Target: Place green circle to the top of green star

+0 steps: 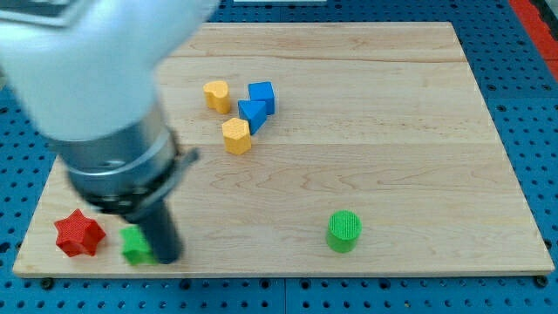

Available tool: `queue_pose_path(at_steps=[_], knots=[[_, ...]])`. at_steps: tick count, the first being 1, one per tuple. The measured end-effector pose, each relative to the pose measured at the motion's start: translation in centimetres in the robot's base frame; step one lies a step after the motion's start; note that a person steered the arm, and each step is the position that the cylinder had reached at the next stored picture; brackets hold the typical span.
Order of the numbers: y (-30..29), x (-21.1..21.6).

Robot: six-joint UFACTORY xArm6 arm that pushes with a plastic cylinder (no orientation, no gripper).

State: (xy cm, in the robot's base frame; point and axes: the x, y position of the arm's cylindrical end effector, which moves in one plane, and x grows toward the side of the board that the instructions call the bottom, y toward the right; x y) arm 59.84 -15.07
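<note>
The green circle (pixel 343 230), a short ribbed cylinder, stands on the wooden board near the view's bottom, right of centre. The green star (pixel 134 247) lies at the bottom left, partly hidden by the arm. My rod comes down right beside the star on its right; my tip (pixel 166 259) touches or nearly touches the star's right side. The tip is far to the left of the green circle.
A red star (pixel 78 234) lies left of the green star. A yellow heart (pixel 217 95), a blue cube (pixel 261 96), a blue triangle (pixel 252 114) and a yellow hexagon (pixel 236 136) cluster at upper centre. The arm's big blurred body (pixel 105 96) covers the upper left. The board's bottom edge (pixel 279 272) is close.
</note>
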Motion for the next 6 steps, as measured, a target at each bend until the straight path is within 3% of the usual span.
queue_pose_path(at_steps=[1, 3, 4, 5, 6], knots=[[-2.6, -1.0], [16.3, -1.0], [13.7, -6.1], [24.5, -7.7], [30.8, -5.8]])
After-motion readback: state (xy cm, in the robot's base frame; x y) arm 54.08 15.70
